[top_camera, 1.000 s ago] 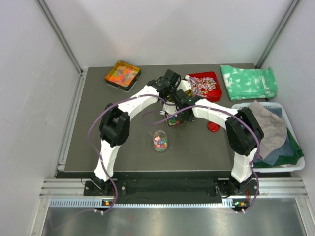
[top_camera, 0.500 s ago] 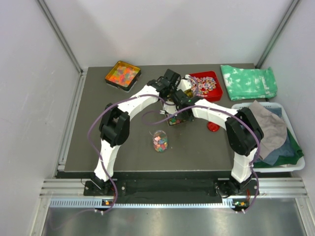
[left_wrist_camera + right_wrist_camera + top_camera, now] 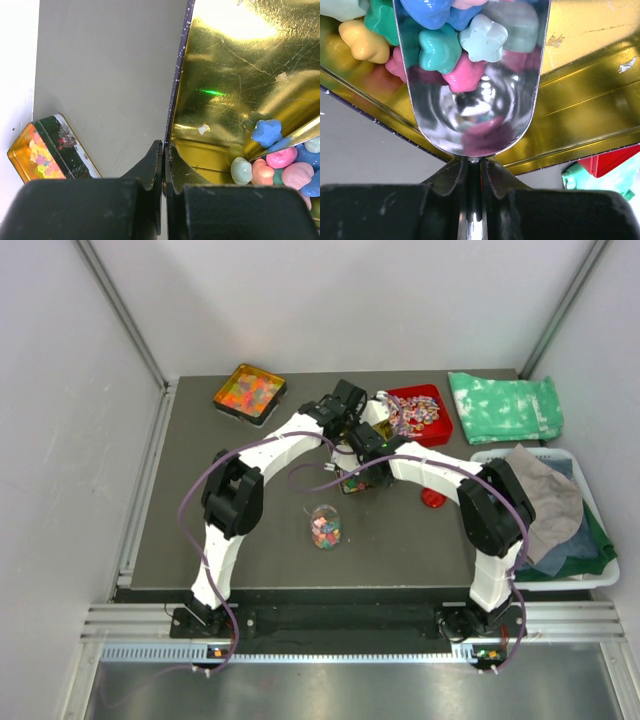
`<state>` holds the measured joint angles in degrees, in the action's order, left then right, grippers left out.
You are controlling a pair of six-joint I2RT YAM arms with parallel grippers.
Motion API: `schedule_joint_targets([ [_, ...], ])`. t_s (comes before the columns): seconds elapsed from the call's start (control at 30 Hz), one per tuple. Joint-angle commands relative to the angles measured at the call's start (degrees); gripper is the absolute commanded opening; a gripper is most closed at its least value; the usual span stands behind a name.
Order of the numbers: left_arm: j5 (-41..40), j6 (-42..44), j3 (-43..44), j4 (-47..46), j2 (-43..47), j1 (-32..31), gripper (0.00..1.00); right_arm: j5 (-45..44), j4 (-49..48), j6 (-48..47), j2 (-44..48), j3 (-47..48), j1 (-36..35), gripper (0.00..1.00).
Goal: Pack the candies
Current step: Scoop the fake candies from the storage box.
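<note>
Top view: arms are barely moving since a second ago, the right one holding still. The left gripper is pinching the tin wall. The right gripper is clamping the scoop, which is gathering candies inside the tin. Probably mid-scoop, with the jar waiting.
</note>
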<state>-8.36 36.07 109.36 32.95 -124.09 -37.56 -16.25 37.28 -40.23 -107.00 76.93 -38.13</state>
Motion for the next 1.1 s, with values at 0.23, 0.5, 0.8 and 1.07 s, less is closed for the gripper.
schedule_joint_targets([
  [0.23, -1.8, -0.8, 0.5, 2.1, 0.5, -0.2, 0.0, -2.9, -10.2, 2.4, 4.7, -2.6, 3.1, 0.0],
  [0.5, -0.2, -0.7, 2.5, 2.3, -2.6, -0.1, 0.0, -2.6, -11.6, -0.3, 4.3, -2.7, 3.1, 0.0],
  [0.8, 1.6, -0.7, 2.1, 2.0, -4.7, -0.1, 0.0, -2.9, -15.9, 0.1, 3.4, -3.2, 3.1, 0.0],
  [1.07, 2.4, -0.9, 2.4, 1.8, -7.1, 0.2, 0.0, -1.8, -17.7, 0.7, 2.9, -3.0, 3.2, 0.0],
])
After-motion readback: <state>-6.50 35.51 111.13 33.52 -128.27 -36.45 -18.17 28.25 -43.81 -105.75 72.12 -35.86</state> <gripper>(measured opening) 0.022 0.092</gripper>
